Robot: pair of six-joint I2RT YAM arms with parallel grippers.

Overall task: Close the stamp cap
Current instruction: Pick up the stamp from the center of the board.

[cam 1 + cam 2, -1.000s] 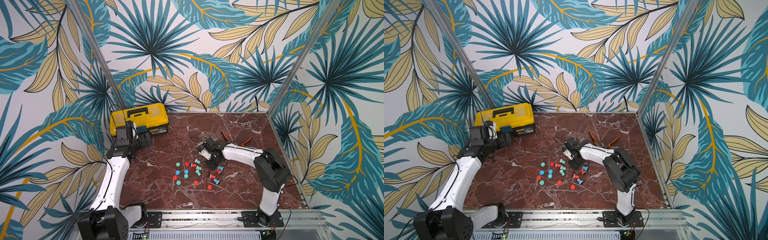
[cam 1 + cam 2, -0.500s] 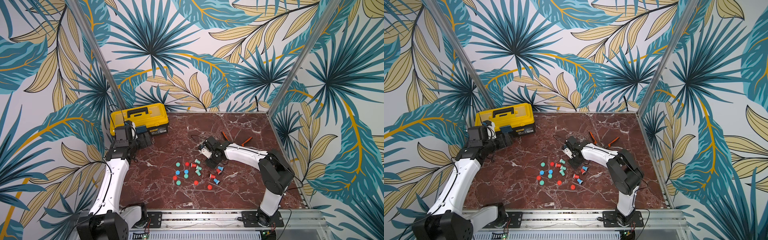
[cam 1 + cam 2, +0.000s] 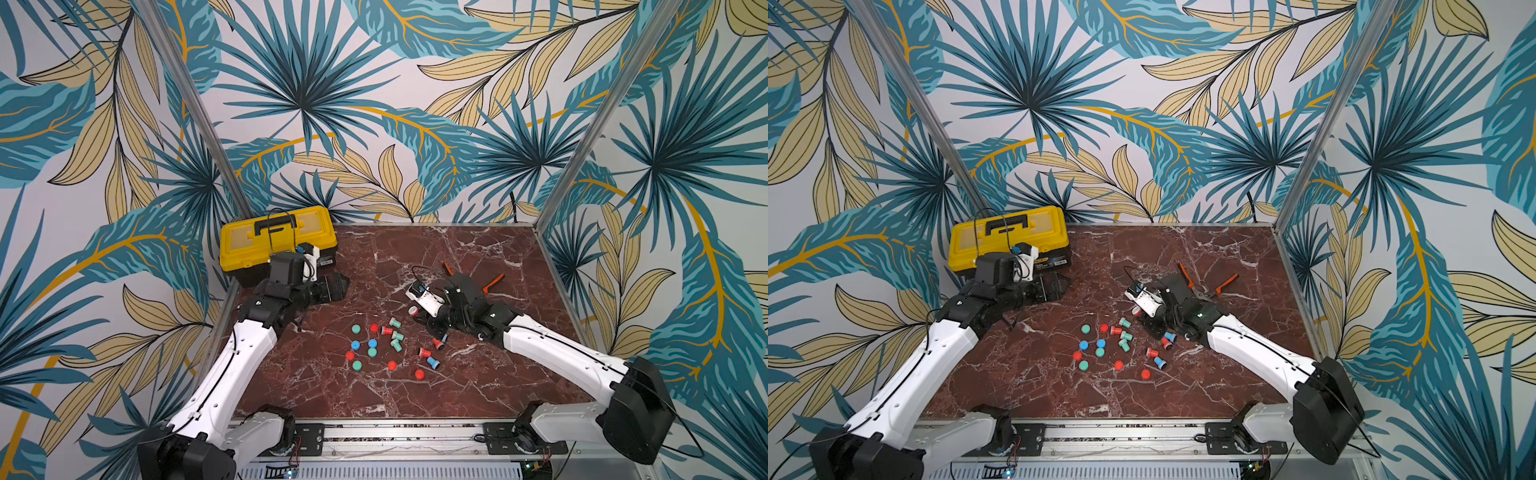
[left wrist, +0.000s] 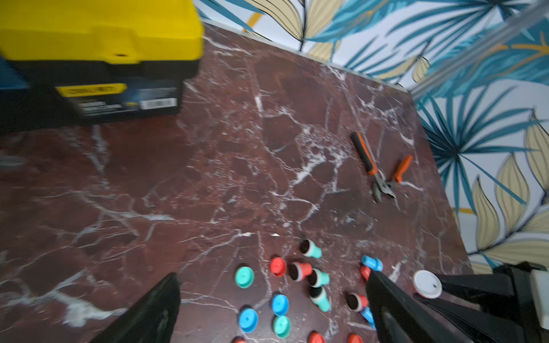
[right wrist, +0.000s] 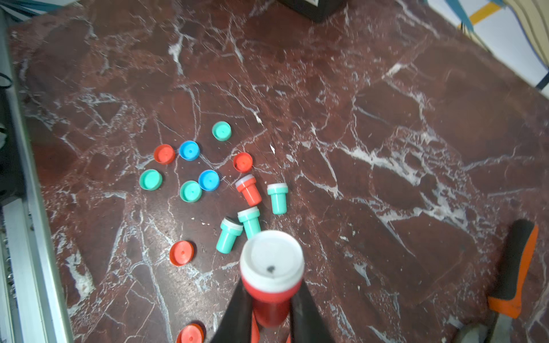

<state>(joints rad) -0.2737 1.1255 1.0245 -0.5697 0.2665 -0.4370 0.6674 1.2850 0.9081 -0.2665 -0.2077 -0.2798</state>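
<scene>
**We have a red stamp, now it needs its cap**

Our right claw (image 5: 271, 289) is closed tight on a red stamp (image 5: 271, 262). As far as we can tell, the stamp is up off the marble table (image 3: 457, 257). Its white end points out, with no cap on it. Our left claw (image 3: 334, 286) is wide open and holds nothing. It hangs near the yellow toolbox (image 3: 277, 237), well apart from the stamp.

So we think the picking-up step is done and the capping step comes next. The loose caps (image 3: 356, 329) lie on the table in a little bunch with the other stamps (image 3: 397, 336). One red cap (image 5: 181, 253) lies near the held stamp.

For the next move, we think the open left claw should go and pick up a red cap. Then the two claws must line the cap up with the white end and push them together straight. If the cap is tilted, it may slip off.
</scene>
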